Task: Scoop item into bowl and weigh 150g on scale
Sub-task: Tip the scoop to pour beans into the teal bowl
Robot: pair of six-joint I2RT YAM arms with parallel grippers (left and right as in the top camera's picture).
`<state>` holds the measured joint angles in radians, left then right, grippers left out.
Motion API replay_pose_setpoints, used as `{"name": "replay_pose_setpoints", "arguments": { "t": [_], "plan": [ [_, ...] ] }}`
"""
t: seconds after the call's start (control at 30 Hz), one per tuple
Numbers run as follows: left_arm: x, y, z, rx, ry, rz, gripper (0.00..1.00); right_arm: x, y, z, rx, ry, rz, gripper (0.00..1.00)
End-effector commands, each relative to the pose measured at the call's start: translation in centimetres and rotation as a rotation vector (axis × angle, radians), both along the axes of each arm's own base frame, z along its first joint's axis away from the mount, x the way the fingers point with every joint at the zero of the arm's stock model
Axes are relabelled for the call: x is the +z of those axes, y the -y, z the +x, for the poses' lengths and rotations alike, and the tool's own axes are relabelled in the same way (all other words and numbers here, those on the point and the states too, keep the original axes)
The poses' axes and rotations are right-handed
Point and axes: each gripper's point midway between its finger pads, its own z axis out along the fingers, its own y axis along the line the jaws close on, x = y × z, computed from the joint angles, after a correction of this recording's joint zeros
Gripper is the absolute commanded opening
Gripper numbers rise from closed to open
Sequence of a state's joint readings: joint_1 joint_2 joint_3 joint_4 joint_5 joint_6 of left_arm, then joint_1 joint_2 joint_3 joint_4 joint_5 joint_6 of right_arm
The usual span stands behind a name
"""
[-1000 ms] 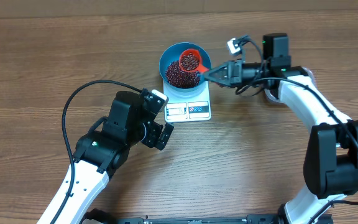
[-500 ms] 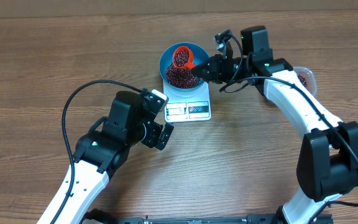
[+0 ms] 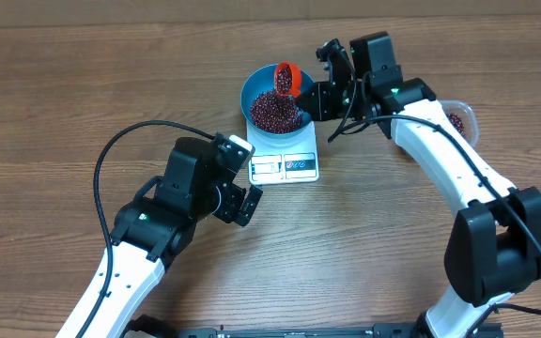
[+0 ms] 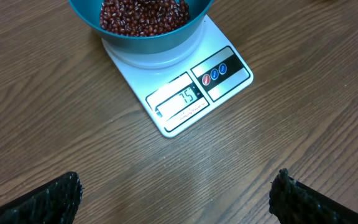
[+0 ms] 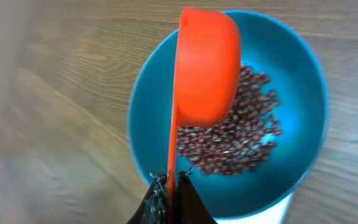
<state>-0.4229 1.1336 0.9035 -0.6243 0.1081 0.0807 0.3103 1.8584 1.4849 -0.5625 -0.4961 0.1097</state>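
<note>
About halfway, I judge: beans (image 4: 143, 14) fill the bowl (image 4: 142, 45) on the scale (image 4: 139, 78) by the tabletop's far edge, display reading 75, the right hand (image 5: 169, 186) clenched on a scoop (image 5: 207, 65) tipped over them, the left hand (image 4: 176, 202) released nearby, more scooping due.

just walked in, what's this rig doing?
The right gripper is shut on the handle of an orange plastic scoop, tipped on its side over the round blue bowl on the flat white kitchen scale. The bowl holds a heap of small dark red-brown beans. The display seems to read 75, short of target. The left gripper hangs open before the scale, holding nothing.
</note>
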Motion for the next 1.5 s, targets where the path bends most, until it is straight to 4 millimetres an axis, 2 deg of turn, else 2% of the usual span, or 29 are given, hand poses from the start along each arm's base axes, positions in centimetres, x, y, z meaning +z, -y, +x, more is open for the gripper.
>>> {"name": "replay_pose_setpoints", "arguments": {
  "t": [0.0, 0.5, 0.63, 1.03, 1.27, 1.47],
  "plan": [
    [-0.4, -0.2, 0.1, 0.013, -0.009, 0.005, 0.99, 0.3, 0.2, 1.3, 0.011, 0.122, -0.128, 0.04],
    [-0.4, -0.2, 0.1, 0.013, -0.009, 0.005, 1.00, -0.5, -0.5, 1.4, 0.027, 0.261, -0.384, 0.04],
    [-0.4, -0.2, 0.1, 0.013, -0.009, 0.005, 0.99, -0.6, -0.2, 1.5, 0.038, 0.320, -0.499, 0.04],
    [-0.4, -0.2, 0.1, 0.013, -0.009, 0.005, 0.99, 0.4, -0.3, 1.3, 0.002, 0.463, -0.795, 0.04],
    [-0.4, -0.2, 0.1, 0.013, -0.009, 0.005, 1.00, 1.3, -0.7, 1.0, -0.038, 0.462, -0.746, 0.04],
    [-0.4, -0.2, 0.1, 0.013, -0.009, 0.005, 1.00, 5.3, -0.7, 0.4, -0.053, 0.495, -0.611, 0.04]
  ]
}}
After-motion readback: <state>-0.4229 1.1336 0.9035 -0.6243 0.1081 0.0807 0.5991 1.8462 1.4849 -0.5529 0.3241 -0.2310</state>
